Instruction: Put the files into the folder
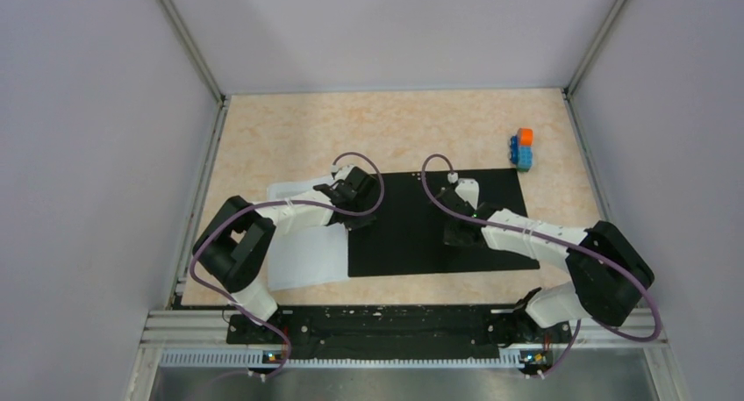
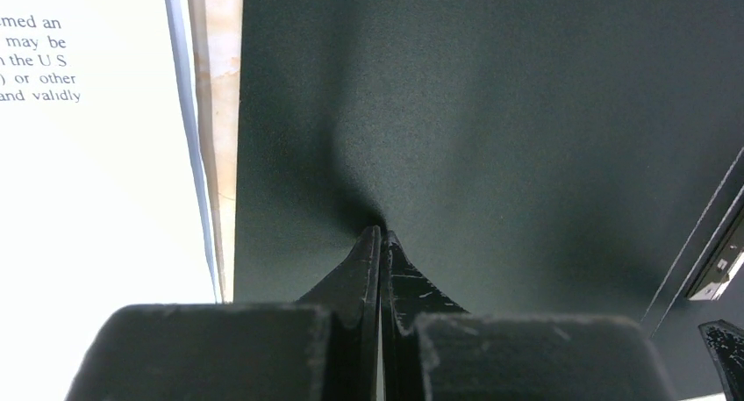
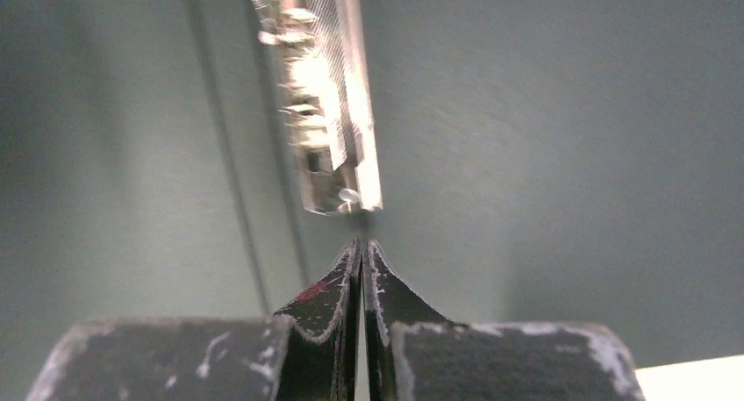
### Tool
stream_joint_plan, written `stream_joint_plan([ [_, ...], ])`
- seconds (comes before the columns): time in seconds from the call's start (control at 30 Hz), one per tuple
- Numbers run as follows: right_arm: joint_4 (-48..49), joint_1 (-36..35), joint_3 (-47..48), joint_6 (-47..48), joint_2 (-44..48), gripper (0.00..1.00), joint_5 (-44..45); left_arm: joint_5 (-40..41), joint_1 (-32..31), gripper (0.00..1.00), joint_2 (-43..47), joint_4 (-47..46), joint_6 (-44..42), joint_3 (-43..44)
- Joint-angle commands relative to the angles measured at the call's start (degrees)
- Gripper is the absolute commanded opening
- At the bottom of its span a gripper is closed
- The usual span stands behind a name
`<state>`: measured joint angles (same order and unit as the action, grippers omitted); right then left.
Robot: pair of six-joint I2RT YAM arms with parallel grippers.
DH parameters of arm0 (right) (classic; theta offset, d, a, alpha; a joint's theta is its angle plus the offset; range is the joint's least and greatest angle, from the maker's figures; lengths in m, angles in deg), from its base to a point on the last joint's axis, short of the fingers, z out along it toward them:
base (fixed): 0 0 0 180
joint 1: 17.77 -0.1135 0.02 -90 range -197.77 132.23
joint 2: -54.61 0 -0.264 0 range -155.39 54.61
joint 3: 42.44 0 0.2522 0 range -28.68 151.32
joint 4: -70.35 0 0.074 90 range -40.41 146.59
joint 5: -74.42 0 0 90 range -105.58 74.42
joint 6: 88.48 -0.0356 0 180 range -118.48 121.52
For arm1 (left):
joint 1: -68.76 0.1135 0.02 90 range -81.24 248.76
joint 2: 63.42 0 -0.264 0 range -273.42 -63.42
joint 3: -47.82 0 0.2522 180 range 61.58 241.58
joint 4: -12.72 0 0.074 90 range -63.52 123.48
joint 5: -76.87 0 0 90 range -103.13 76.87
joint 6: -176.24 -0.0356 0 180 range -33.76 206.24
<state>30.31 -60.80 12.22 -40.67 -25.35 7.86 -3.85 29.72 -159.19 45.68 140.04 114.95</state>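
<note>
The folder (image 1: 404,239) lies spread open on the table, its black inside facing up. The files (image 1: 303,252), white printed sheets, rest just off its left edge and partly under my left arm. My left gripper (image 1: 357,215) is shut with nothing between its fingers. Its tips (image 2: 382,234) touch the folder's black surface (image 2: 491,111) close to the left edge, beside the files (image 2: 88,182). My right gripper (image 1: 454,234) is also shut and holds nothing. It points down at the folder (image 3: 544,155), its tips (image 3: 361,241) just short of the end of the metal clip (image 3: 333,94).
An orange-and-blue toy block stack (image 1: 523,148) stands on the table beyond the folder's far right corner. A strip of beige tabletop (image 2: 219,85) shows between the files and the folder. Grey walls close in the left, right and back.
</note>
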Motion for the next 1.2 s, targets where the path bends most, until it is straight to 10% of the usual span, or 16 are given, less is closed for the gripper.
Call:
stream_joint_plan([
  [0.0, -7.7, 0.5, -0.9, 0.1, 0.8, 0.02, 6.3, 3.0, 0.9, 0.0, -3.1, 5.1, -0.7, -2.8],
  [0.73, 4.6, 4.5, 2.3, 5.7, 7.4, 0.18, -9.6, -1.7, 0.9, 0.0, -2.9, 4.9, -6.2, 0.5],
  [1.17, 9.3, 10.4, 3.9, 6.3, 4.7, 0.14, -16.5, -3.9, 0.9, 0.37, 2.5, 9.2, -13.3, 10.1],
])
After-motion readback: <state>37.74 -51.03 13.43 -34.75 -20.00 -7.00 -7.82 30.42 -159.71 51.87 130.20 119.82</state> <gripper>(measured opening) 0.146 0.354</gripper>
